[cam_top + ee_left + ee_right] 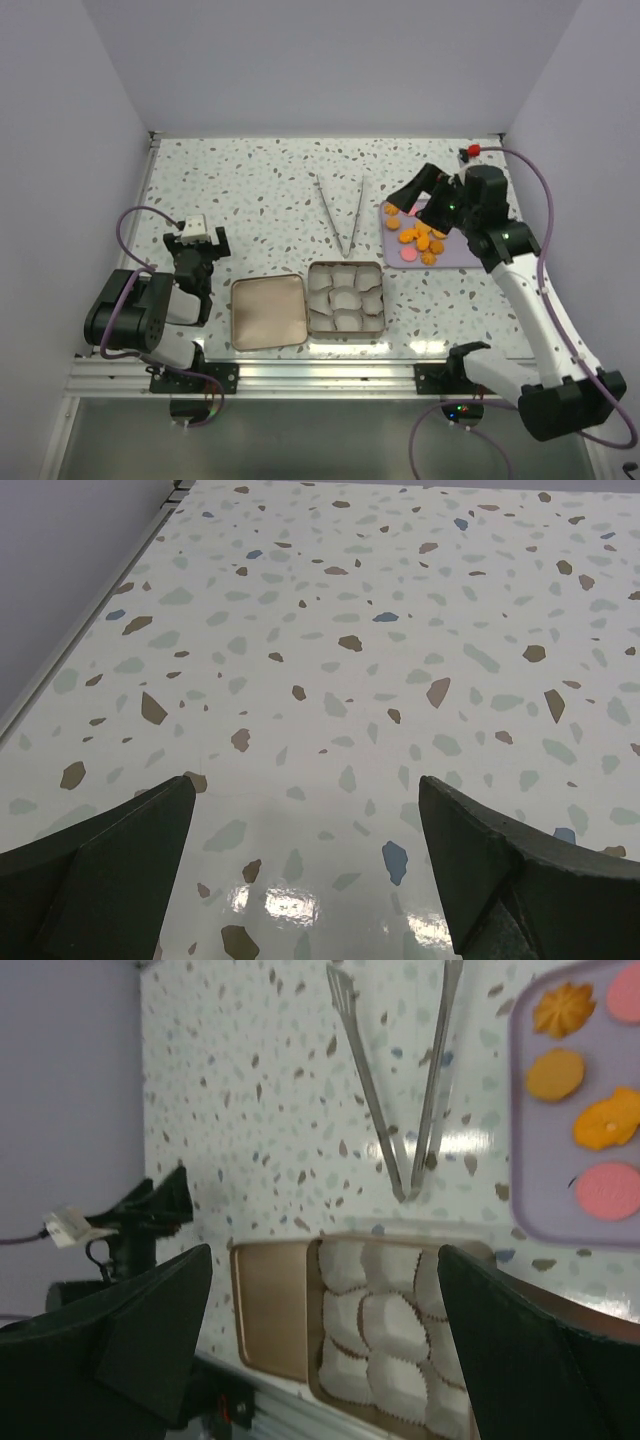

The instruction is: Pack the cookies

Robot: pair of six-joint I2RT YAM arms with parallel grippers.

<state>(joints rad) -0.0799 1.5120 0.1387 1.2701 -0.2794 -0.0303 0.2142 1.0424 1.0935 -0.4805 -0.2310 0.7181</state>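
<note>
At the left of the top view the left hand (pixel 305 805) rests low near its base, fingers spread wide over bare table (pixel 340 630), holding nothing. Right of it lies a flat brown lid (pixel 267 312), and touching that an open tin (pixel 383 300) filled with white paper cups (pixel 345 298), all apparently empty. Above the tin a pair of metal tongs (pixel 340 215) lies on the table. Further right, the cookies (pixel 420 238), mostly orange with some pink, sit on a purple tray (pixel 455 258). The right hand (pixel 325 1255) hovers over the tray's upper left corner, also wide and empty.

No cookie seems packed yet. For a first pick, I would choose a piece at the edge of the heap, straddle it squarely and close gently, since these look brittle.

The right arm covers part of the tray in the top view, so the count is uncertain. The right wrist view cuts the tray off at the frame edge. The hand's height above the cookies is hard to judge.
</note>
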